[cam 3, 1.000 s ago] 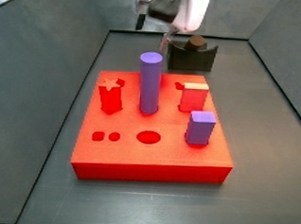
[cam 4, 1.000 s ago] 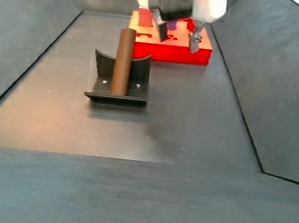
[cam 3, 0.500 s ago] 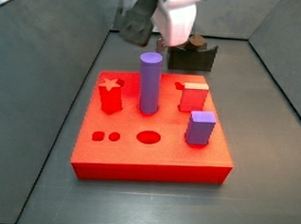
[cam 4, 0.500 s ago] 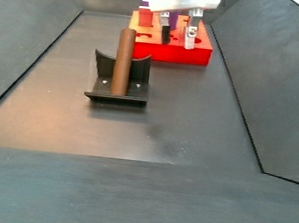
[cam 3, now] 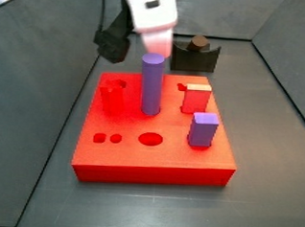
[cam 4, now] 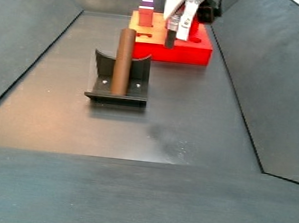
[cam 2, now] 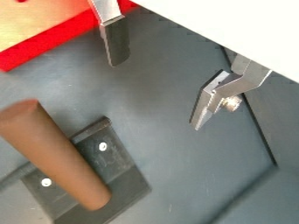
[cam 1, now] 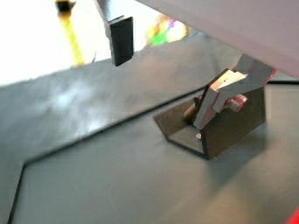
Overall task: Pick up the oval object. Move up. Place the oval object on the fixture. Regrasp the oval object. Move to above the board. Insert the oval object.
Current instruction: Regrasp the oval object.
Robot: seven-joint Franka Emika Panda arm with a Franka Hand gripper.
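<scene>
**Empty gripper over the board, peg left on the fixture**

Dark grey matte floor point(cam 4: 131, 182) underfoot, walled by sloping dark panels on both sides, seen plainly in both side views; pale glare across the floor in a wrist view point(cam 1: 70, 96).

Resting on that floor, the large bright red-orange square board point(cam 3: 153, 154) with an oval cut-out and small shaped holes near its front edge; standing from it, a tall purple cylinder point(cam 3: 151, 82), a short purple square block point(cam 3: 204, 129) and red pegs point(cam 3: 195, 97).

Well apart from the board, the small dark grey-black fixture point(cam 4: 117, 88); leaning in it, tilted, the slim dark brown oval object point(cam 4: 119, 60), shown also as a rounded brown rod over the base plate in a wrist view point(cam 2: 52, 153).

Hanging above the board's rear, the white-bodied gripper point(cam 3: 140, 33); jaws spread wide with nothing between the flat silver fingers point(cam 2: 111, 39), the opposite finger point(cam 2: 211, 103) well apart.

Against half a second ago: gripper turned in place; oval object and fixture unchanged.

Partly masked by the arm in a side view, the board's rear left corner; partly hidden behind the fixture and gripper, the board point(cam 4: 183, 53) in a side view; cut off at the frame edge, the gripper's upper body.
</scene>
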